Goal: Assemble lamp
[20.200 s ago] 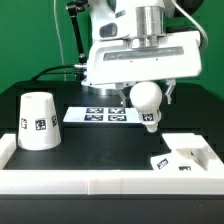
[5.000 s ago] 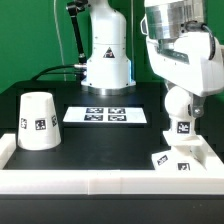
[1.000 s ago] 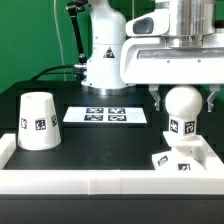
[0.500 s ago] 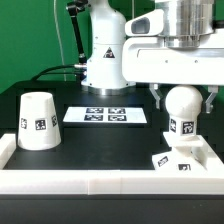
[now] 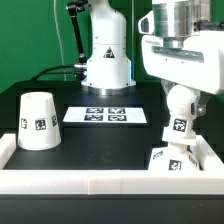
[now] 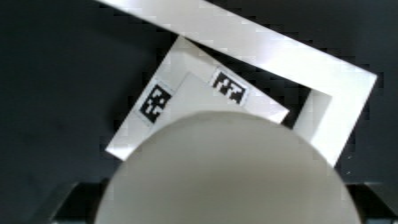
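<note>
White bulb [image 5: 181,103], white base [image 5: 178,157] and white shade [image 5: 37,121] each carry black-and-white square tags. The marker board [image 5: 106,115] is white with black markers, on a black table [image 5: 100,145].

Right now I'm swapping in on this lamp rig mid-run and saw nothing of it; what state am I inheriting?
Gripper: shut on the bulb, holding it tilted directly over the base, at the exterior view's right by the white wall.
Shade: standing mouth-down on the table at the exterior view's left, untouched.
Whether the bulb's stem is seated in the base cannot be told.
Left: finish seating the bulb, release it, then fit the shade over it.
</note>
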### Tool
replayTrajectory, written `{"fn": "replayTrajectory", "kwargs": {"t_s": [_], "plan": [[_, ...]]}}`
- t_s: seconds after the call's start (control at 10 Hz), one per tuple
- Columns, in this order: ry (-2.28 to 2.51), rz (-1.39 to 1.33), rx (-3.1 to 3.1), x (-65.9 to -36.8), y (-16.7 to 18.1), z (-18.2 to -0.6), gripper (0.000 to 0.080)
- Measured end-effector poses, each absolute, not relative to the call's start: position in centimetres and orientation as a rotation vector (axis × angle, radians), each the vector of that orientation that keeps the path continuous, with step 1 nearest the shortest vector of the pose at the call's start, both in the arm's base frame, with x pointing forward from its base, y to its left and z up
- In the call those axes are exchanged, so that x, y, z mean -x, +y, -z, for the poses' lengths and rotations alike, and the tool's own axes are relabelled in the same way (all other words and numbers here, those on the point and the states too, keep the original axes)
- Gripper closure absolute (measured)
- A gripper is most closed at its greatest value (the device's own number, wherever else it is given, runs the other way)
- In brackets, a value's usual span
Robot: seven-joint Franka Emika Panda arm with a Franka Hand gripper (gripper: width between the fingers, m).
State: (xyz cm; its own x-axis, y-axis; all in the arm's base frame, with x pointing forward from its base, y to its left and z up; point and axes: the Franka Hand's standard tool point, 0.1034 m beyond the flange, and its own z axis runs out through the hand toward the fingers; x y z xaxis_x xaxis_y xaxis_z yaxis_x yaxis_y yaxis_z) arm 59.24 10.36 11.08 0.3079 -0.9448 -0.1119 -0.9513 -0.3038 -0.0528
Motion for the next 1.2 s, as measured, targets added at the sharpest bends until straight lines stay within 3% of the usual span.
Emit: {"fn": "replayTrajectory", "kwargs": {"t_s": [0.3, 0.5, 0.9, 1.2], "plan": [[1.974, -0.125, 2.275, -59.3, 10.6, -11.2, 0.022], [1.958, -0.127, 2.29, -59.3, 10.6, -11.0, 0.0117], [1.606, -0.104, 2.538, -58.6, 11.6, -11.3, 0.0101], [1.605, -0.106, 2.538, -58.6, 11.7, -11.3, 0.0101]]}}
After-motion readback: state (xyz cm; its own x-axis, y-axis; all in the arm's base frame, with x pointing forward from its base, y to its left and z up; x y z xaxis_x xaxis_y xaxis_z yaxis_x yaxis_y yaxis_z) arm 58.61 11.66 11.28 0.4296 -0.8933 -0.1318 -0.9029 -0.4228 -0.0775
